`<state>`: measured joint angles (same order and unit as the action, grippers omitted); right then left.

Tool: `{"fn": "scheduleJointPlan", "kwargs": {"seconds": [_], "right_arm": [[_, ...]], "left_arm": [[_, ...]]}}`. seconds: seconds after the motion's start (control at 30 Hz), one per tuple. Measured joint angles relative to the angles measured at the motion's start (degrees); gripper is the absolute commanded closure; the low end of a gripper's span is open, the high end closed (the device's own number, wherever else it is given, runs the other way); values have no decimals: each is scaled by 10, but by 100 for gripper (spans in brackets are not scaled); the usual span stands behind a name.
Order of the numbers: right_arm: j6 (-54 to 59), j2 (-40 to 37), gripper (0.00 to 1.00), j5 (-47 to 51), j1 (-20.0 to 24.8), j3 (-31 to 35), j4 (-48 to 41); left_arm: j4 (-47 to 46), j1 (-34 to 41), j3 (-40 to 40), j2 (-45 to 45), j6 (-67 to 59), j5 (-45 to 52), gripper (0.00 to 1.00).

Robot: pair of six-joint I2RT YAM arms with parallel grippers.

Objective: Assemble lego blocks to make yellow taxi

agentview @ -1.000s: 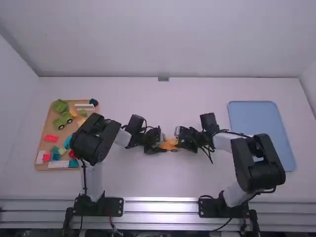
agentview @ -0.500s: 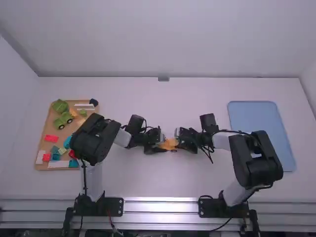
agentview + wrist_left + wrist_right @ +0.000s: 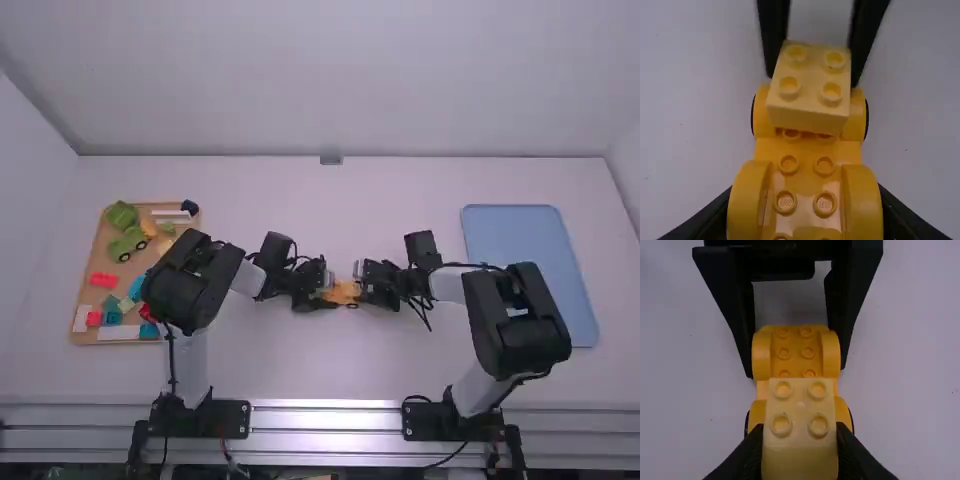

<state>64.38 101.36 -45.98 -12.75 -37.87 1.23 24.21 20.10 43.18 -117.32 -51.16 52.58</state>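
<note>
At the left side of the white table (image 3: 300,370), a wooden tray (image 3: 103,260) is holding loose pieces, among them a green wheeled vehicle (image 3: 127,243), a red block (image 3: 103,280) and a white flat piece (image 3: 119,333). Part of the left arm is reaching over the tray's near right side.

Near the middle of the table, the left gripper (image 3: 326,294) is gripping the left end of a yellow wheeled base (image 3: 345,292), its jaws clamping the rounded arches from both sides. Just to the right, the right gripper (image 3: 363,289) is facing it, its jaws opening on opposite sides of a pale yellow block (image 3: 811,75). The four-studded block is sitting over the base's right end, between the wheels there; whether it is pressing fully onto the studs, one cannot tell.

At far right, a blue tray (image 3: 525,260) is lying on the table, beyond the right arm's bent elbow.
</note>
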Motion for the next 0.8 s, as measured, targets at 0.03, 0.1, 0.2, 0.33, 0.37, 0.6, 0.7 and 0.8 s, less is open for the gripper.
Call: {"fn": "scheduleJointPlan", "kwargs": {"seconds": [0.03,0.1,0.2,0.33,0.37,0.6,0.7,0.8], "right_arm": [[0,0,36,1,0,0,1],[2,1,31,0,0,0,3],[2,1,30,-13,0,0,1],[-6,-10,30,-26,0,-2,-19],[-8,-18,30,-29,0,-5,-25],[-10,-66,30,-35,0,-20,-38],[-10,-66,36,-9,0,-21,-71],[-10,-62,40,13,0,-21,-74]], "left_arm": [[0,0,0,0,0,0,55],[0,0,0,0,1,0,55],[0,0,0,0,1,1,56],[0,0,0,0,1,1,56],[0,0,0,0,1,1,56],[1,0,0,0,1,1,57],[1,0,0,0,1,1,57],[1,0,0,0,1,0,57]]}}
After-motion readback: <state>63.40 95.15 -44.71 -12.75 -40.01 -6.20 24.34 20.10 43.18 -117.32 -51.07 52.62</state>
